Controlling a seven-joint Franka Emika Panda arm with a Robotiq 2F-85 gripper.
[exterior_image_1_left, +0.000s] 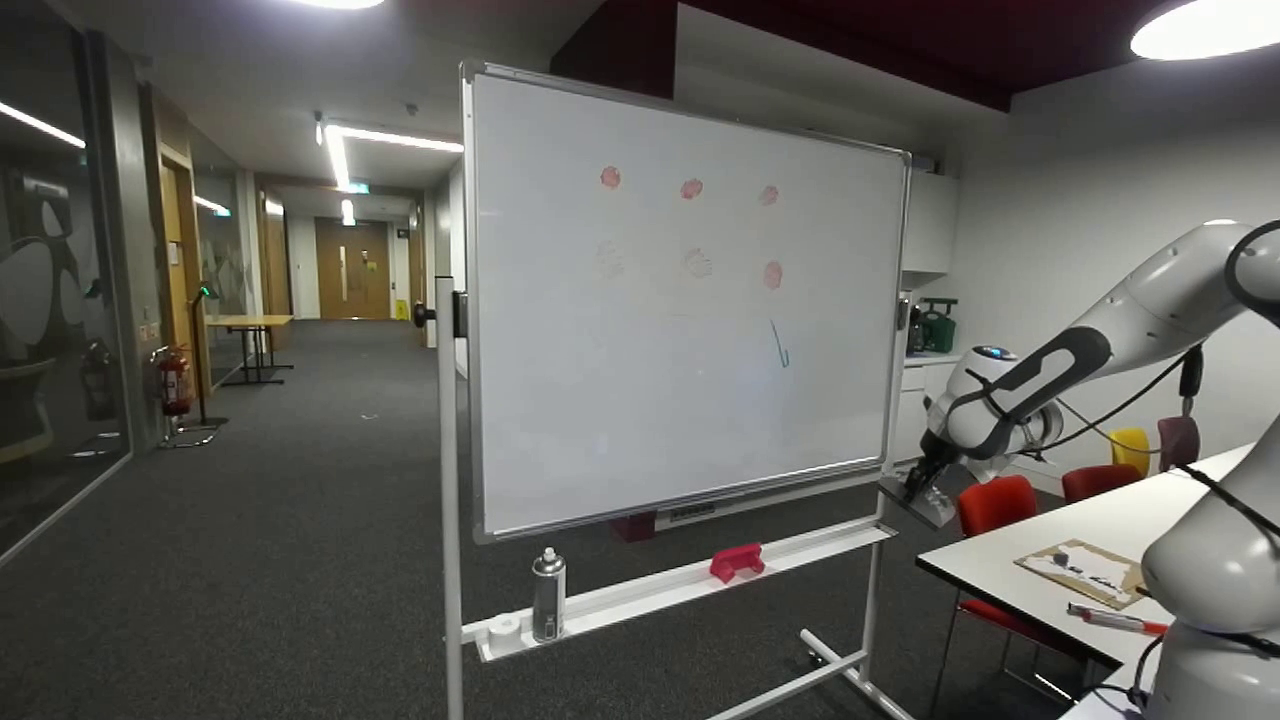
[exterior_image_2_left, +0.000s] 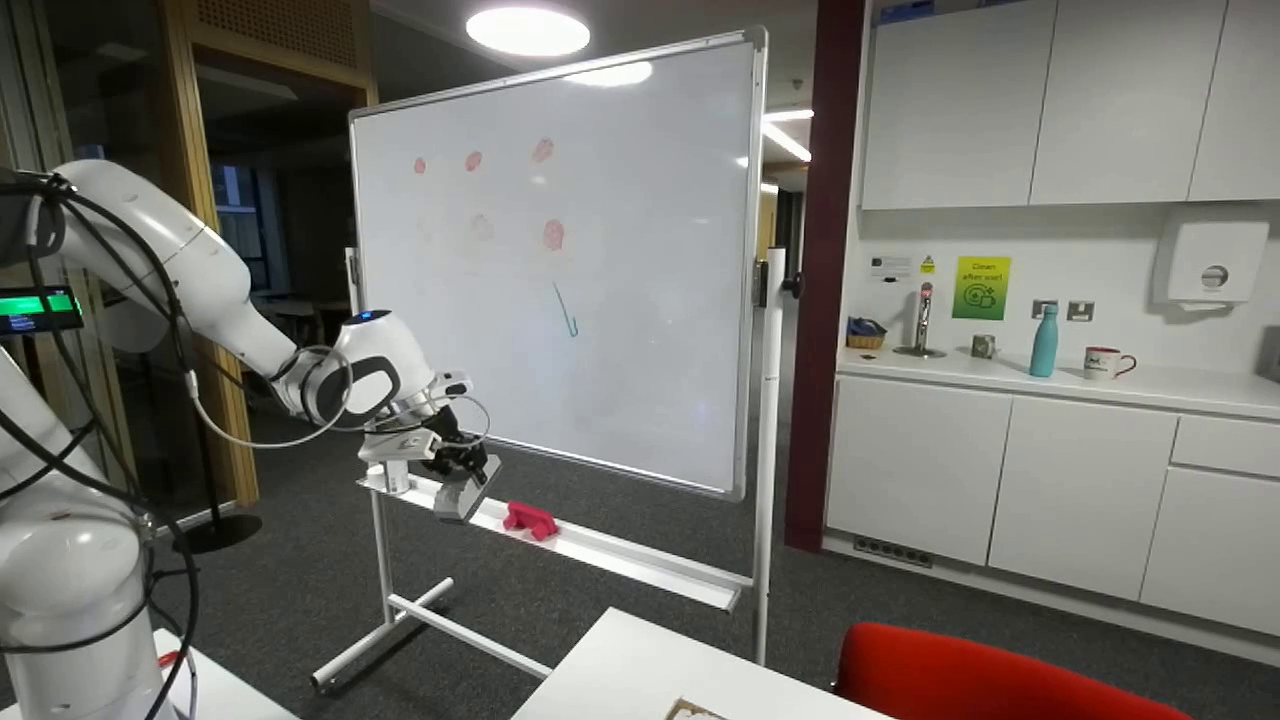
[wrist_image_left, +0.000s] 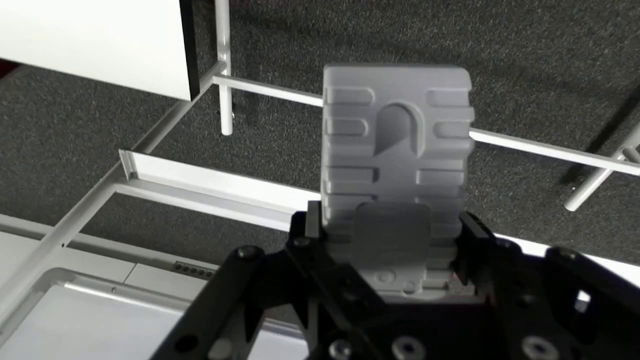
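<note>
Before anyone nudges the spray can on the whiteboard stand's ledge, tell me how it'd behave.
The spray can seems apt to tip, standing tall and narrow on a slim ledge. Toppled, it would probably roll, given its round body. Its metallic sheen suggests a smooth, perhaps slippery grip.

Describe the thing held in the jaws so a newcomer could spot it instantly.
Start at the big whiteboard, then find the white robot arm near it. At the arm's end, the black jaws grip a gray rectangular block with molded ridges. It is gray and held in the air, unlike the red piece resting on the white tray.
</note>
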